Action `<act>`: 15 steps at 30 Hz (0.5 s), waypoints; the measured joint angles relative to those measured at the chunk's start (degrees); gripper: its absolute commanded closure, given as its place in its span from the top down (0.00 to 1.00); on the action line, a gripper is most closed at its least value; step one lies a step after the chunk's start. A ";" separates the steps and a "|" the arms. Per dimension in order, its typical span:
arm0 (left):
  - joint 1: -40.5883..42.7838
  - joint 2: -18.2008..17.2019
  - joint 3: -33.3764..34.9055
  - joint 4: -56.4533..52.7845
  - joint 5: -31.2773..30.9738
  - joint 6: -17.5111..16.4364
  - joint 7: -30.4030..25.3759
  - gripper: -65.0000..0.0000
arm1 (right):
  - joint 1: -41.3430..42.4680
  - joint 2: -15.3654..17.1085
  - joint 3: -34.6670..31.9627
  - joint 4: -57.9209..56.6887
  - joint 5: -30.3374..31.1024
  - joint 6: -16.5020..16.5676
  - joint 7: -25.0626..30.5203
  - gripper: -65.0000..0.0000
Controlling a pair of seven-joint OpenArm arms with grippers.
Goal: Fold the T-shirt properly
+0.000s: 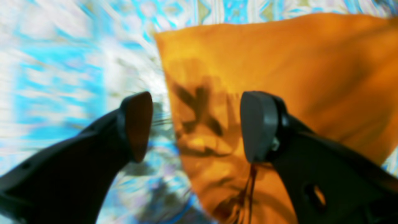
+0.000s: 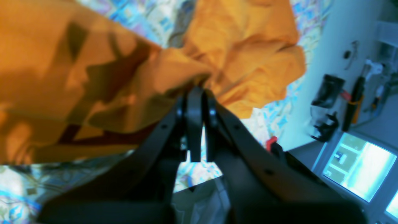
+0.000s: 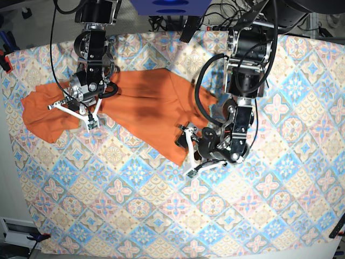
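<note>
Here my left end effector (image 1: 196, 126) hangs spread wide over the shirt's (image 3: 145, 105) near corner, gripping nothing, its fingers (image 1: 259, 124) clear of the fabric. Beyond it the orange shirt lies rumpled across the patterned cloth (image 3: 280, 178) on the worktop. Farther off, my right end effector (image 2: 196, 93) is pressed together, pinching a bunched fold of shirt
</note>
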State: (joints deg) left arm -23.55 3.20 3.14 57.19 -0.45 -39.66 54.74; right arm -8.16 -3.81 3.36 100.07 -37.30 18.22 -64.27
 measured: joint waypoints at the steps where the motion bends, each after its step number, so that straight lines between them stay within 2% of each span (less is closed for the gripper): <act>1: -1.01 0.00 -0.57 -3.32 -0.42 -0.35 -1.03 0.67 | -0.02 0.00 0.00 -0.33 -0.02 -0.09 0.00 0.00; 4: -2.47 -0.09 -0.87 -8.07 -0.09 -0.02 -5.01 0.67 | -0.13 0.02 0.07 -0.79 -0.26 -0.04 -0.13 0.00; 15: -3.74 1.22 -0.96 -9.42 0.31 -0.17 -10.62 0.67 | -0.09 0.02 0.04 -0.98 -0.26 -0.07 -0.07 0.00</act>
State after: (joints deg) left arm -27.29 4.43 2.17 47.77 -0.14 -39.83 44.12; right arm -8.25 -3.79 3.40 99.09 -37.56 18.15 -64.34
